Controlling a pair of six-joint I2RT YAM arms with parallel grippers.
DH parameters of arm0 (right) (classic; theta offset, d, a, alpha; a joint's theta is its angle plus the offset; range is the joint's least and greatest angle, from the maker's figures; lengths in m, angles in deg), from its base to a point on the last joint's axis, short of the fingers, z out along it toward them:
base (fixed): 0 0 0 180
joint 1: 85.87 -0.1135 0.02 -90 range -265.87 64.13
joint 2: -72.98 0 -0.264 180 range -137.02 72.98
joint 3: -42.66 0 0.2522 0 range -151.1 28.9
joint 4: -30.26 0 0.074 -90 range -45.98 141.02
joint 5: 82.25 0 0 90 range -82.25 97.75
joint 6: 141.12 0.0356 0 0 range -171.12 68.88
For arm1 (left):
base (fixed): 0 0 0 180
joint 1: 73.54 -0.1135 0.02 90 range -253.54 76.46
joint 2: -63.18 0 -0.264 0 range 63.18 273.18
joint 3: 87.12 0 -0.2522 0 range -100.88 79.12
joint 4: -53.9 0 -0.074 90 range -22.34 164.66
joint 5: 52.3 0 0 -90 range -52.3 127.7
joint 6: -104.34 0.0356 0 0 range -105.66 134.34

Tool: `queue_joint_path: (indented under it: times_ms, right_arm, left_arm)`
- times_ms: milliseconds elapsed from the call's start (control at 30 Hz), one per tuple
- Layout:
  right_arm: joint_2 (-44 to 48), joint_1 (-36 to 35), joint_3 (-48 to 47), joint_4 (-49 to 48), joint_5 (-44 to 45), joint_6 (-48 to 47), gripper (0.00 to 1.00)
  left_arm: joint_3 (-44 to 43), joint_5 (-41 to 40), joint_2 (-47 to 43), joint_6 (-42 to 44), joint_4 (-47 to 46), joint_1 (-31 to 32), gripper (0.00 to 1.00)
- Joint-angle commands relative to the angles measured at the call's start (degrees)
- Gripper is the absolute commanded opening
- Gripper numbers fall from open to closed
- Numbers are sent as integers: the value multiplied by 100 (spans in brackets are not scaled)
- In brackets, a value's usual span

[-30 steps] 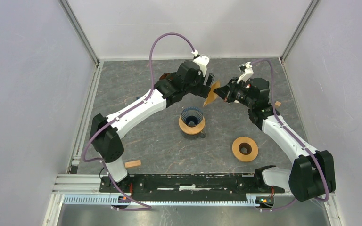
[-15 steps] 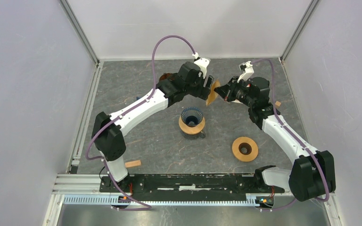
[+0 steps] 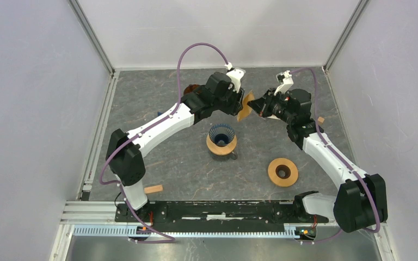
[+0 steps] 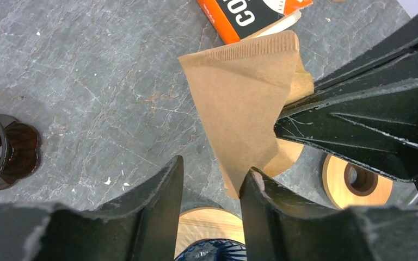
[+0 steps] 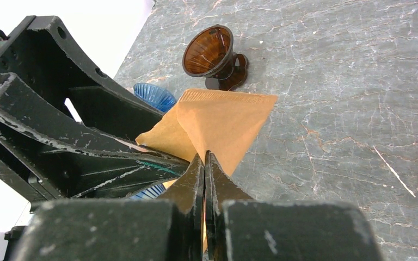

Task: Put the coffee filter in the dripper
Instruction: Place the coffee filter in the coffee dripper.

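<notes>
Edged in closer over the last second with the left gripper (image 4: 212,168), fingers apart at the lower tip of the coffee filter (image 4: 245,103), held aloft just behind the blue dripper (image 3: 221,133). Clamped tight at its far edge by the right gripper (image 5: 205,157). Thin, limp, easily creased; best taken lightly by the seam.

Dead centre of the counter: dripper (image 3: 221,132) on a wooden stand (image 3: 218,147). Right of that and closer to the near edge, a second wooden stand (image 3: 282,172). Behind the centre dripper, up off the counter: coffee filter (image 3: 244,111), left gripper (image 4: 211,176) on its left, right gripper (image 5: 204,160) on its right. Another dripper (image 5: 209,51) near the far edge, left of the middle. Wooden block (image 3: 153,189) by the near-left corner, small wooden piece (image 3: 320,119) by the right edge.
</notes>
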Motion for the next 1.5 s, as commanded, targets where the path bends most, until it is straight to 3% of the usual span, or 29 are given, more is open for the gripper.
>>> queue_joint_path:
  times_ms: [0, 400, 800, 1200, 1467]
  right_arm:
    - [168, 15, -127, -196, 79, -29, 0]
    - [155, -118, -238, 183, 606, -471, 0]
    - [125, -480, -615, 569, 1426, -1370, 7]
    - [171, -647, -578, 578, 1948, -2132, 9]
    - [175, -834, -549, 534, 2007, -2386, 19]
  left_arm:
    - [-274, 216, 91, 30, -207, -12, 45]
    - [-546, 183, 233, 105, -95, -12, 2]
    - [-602, -455, 251, 456, 82, 66, 2]
    - [-470, -666, 66, 798, 66, 85, 2]
    - [-518, -511, 35, 691, 70, 85, 2]
